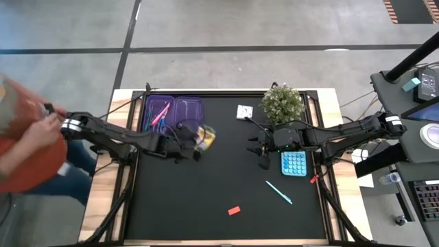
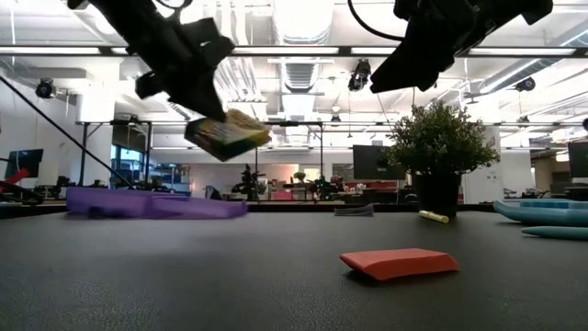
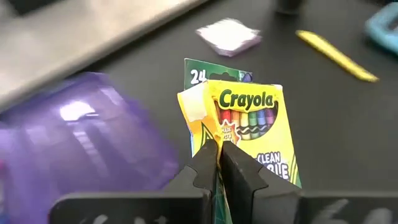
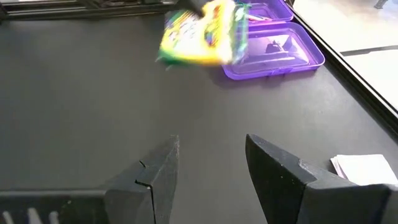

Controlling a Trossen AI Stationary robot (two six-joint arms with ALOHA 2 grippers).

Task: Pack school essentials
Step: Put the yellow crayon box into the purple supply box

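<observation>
My left gripper [image 1: 194, 142] hangs over the table just right of the open purple case [image 1: 173, 113] and is shut on the yellow-green crayon box [image 1: 205, 136], which is up in the air [image 2: 228, 135]. Pink and green pens [image 1: 160, 115] lie in the case's left half. My right gripper [image 4: 208, 168] is open over bare table, left of a teal calculator-like item [image 1: 293, 163]. A teal pen [image 1: 279, 192], the red eraser [image 2: 400, 262] and the white pad [image 1: 244, 111] lie flat on the mat. A yellow pen [image 3: 336, 55] lies near the pad. My left gripper pinches the crayon box between its two fingers at the box's near edge [image 3: 217, 144], below the Crayola label. The fingers [image 3: 239, 165] are almost closed on a thin part. The box is lifted clear of the table and hangs tilted below the gripper [image 2: 184, 74].
A bushy potted plant [image 1: 282, 101] stands at the far edge, right of the pad. A person [image 1: 20, 137] sits at the table's left side, hands by the left arm's base. Bare mat lies in the middle and near left [image 1: 185, 199].
</observation>
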